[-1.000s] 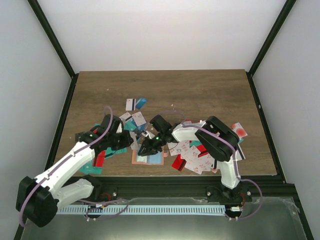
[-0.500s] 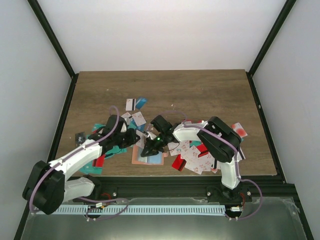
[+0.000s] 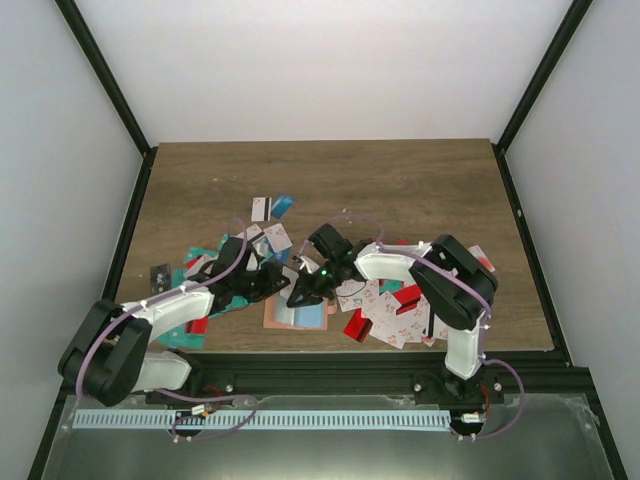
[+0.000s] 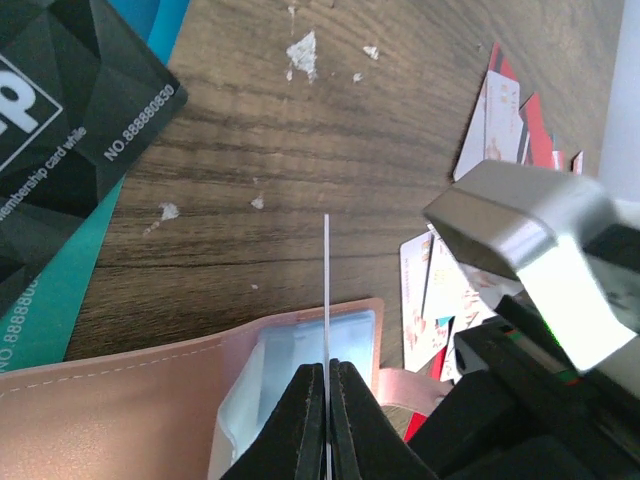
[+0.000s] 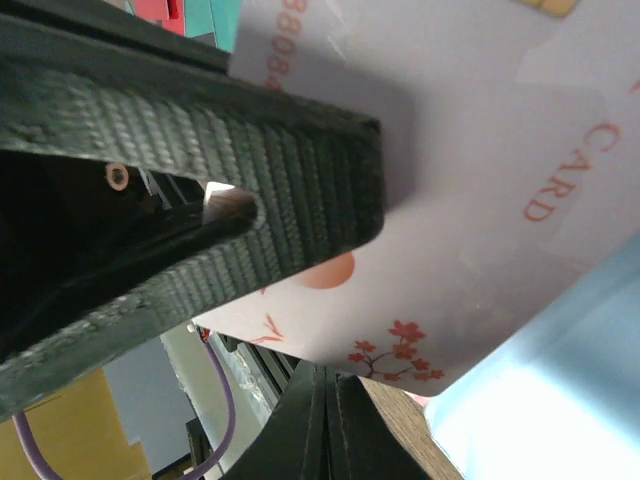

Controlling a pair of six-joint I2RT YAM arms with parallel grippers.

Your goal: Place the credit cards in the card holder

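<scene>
Left tool (image 4: 327,378) is clenched on a white card (image 4: 327,280), edge-on, right above the open card holder (image 4: 120,420), which lies mid-way along the bench's (image 3: 400,180) near edge. Right tool (image 5: 325,395) clenched too, apparently empty. The card looks light, stiff and slick, so pinch near a short end. The soft holder may slide.

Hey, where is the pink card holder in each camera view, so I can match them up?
Top external: card holder low centre of the picture.
Left wrist: card holder bottom left, pink cover and clear slot showing.
Right wrist: cannot tell; only a pale blue patch lower right.
Landmark: white cards with red marks just right of it, top and left wrist.
</scene>
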